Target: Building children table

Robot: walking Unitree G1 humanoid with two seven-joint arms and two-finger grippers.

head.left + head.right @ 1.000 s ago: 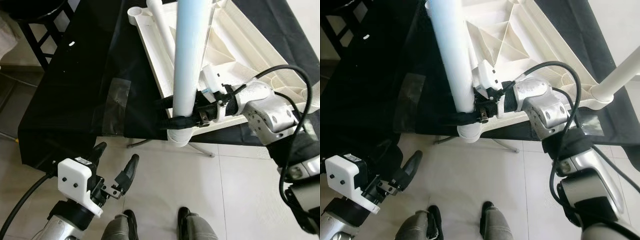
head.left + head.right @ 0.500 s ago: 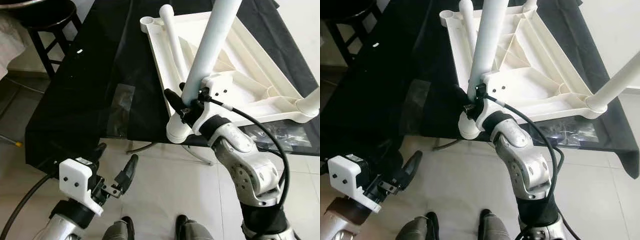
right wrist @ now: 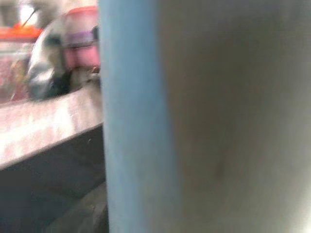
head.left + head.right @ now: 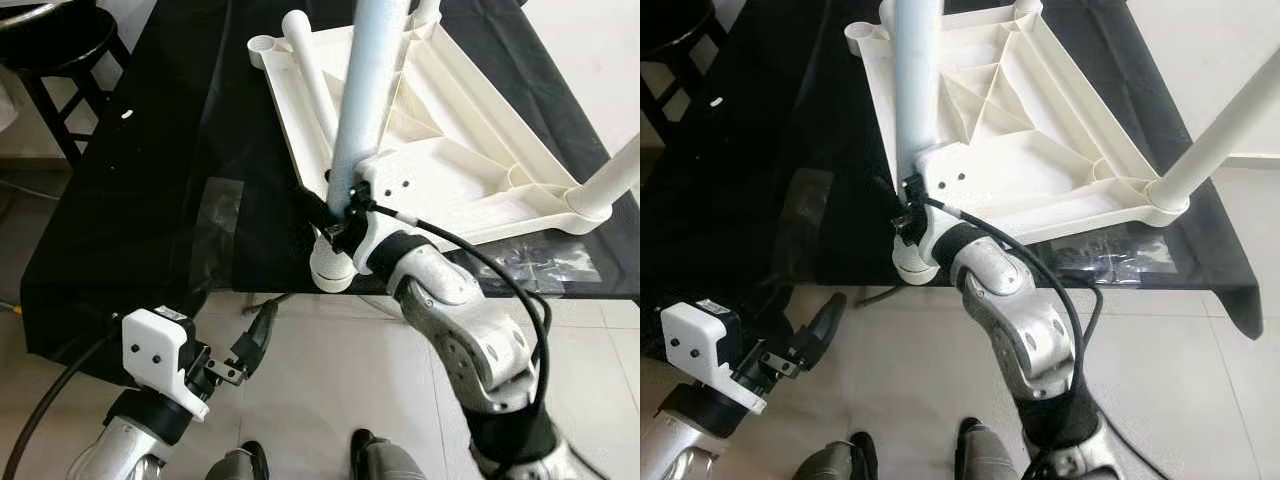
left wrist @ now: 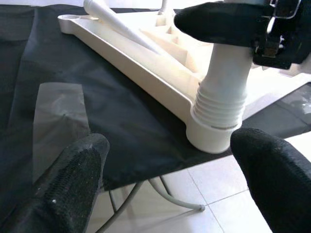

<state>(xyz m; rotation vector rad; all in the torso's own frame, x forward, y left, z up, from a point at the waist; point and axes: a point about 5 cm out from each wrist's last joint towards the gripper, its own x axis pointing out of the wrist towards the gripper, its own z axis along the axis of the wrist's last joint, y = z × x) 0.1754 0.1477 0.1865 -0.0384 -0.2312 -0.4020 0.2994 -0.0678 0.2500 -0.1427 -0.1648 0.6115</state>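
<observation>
The white table top (image 4: 470,150) lies upside down on a table draped in black cloth (image 4: 150,200). My right gripper (image 4: 338,207) is shut on a white table leg (image 4: 362,100) that stands nearly upright, its ribbed lower end (image 5: 221,104) seated in the near corner socket (image 4: 331,272). Up close the same leg (image 3: 218,116) takes up the right wrist view. A second leg (image 4: 612,183) stands in the right corner socket. A third leg (image 4: 309,82) lies loose inside the top. My left gripper (image 4: 228,325) hangs open, low in front of the table's edge, its fingers (image 5: 73,170) spread and holding nothing.
A dark stool (image 4: 55,45) stands at the far left. A clear plastic bag (image 4: 545,265) lies on the cloth by the top's near right side, and a clear tape patch (image 4: 215,215) sits near the front edge. Pale tiled floor (image 4: 300,400) lies below.
My right gripper has turned, still holding the leg nearly upright in the corner socket. The camera has shifted a little. My left gripper stays low and open.
</observation>
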